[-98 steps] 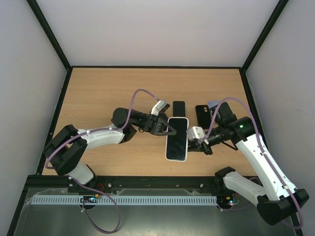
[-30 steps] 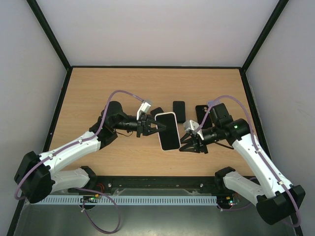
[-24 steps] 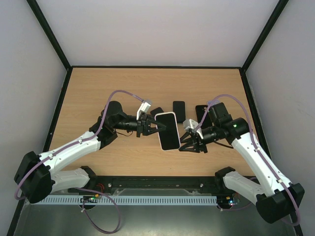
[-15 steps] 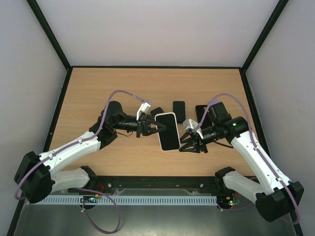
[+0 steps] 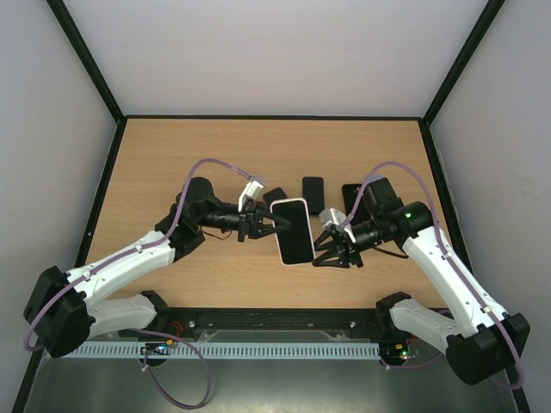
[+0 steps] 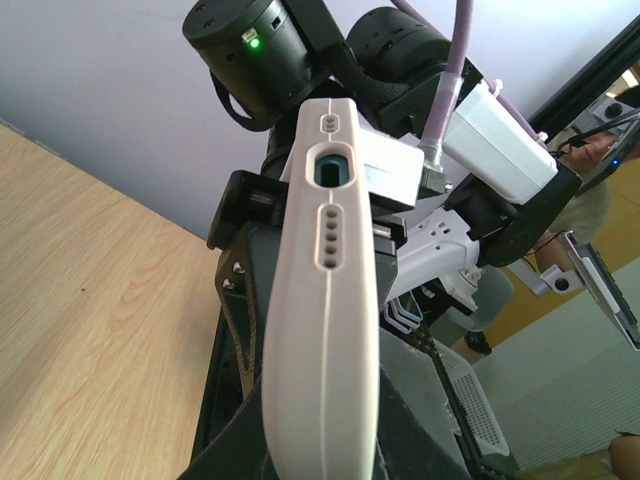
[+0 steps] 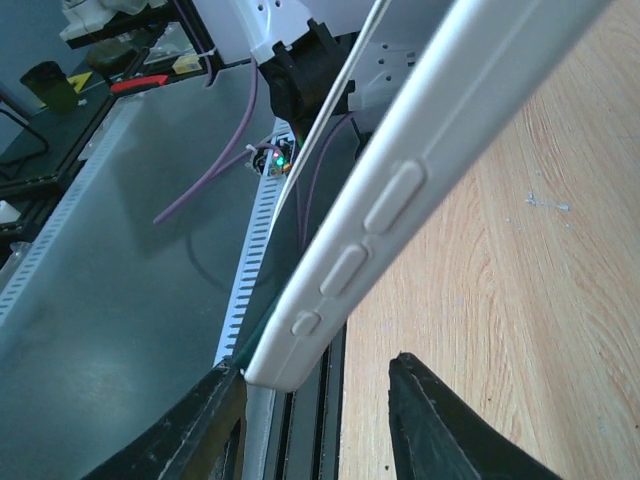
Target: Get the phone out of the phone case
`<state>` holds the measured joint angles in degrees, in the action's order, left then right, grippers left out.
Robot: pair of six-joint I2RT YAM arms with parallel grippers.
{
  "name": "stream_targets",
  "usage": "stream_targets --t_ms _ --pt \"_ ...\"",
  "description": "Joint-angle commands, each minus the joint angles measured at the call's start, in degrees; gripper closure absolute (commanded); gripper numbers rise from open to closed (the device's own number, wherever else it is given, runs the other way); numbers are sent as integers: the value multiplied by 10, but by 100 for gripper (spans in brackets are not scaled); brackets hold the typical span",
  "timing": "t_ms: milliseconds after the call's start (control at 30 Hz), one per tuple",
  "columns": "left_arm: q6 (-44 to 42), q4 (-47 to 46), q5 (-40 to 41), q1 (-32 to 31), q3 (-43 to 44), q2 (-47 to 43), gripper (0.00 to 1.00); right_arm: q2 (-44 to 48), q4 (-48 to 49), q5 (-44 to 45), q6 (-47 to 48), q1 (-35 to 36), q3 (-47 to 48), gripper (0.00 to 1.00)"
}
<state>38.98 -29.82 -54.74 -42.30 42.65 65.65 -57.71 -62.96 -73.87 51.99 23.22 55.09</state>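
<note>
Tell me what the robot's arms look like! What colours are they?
Both arms are white tubes with chunky black joints. The left arm and right arm each carry a looping purple cable. The left gripper and right gripper have pointy black fingers and a white box behind. A tiny green light glows on the right arm.

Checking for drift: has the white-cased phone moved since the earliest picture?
Yes. The white-cased phone has shifted left: earlier directly below the black phone on the table, now mostly left of it.
</note>
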Motion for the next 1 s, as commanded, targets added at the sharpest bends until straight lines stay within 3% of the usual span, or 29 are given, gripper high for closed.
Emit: stream_targets --t_ms 0,133,367,533,800,967 --pt "-12 -19 -7 -3 -1 -17 97 1 -13 -25 9 0 20 61" --pt "-11 -21 -8 -3 -2 -15 97 1 -13 -26 8 0 19 61" --pt "3 -33 -13 -3 0 -15 97 4 -11 -15 25 0 12 71" --pt "48 -88 -49 -7 -3 -6 97 5 -8 -1 43 0 6 73" --pt "62 -95 -79 -32 11 -7 97 -6 25 8 30 0 13 75" --pt "78 -91 -111 -44 35 -5 97 0 57 65 32 0 25 75"
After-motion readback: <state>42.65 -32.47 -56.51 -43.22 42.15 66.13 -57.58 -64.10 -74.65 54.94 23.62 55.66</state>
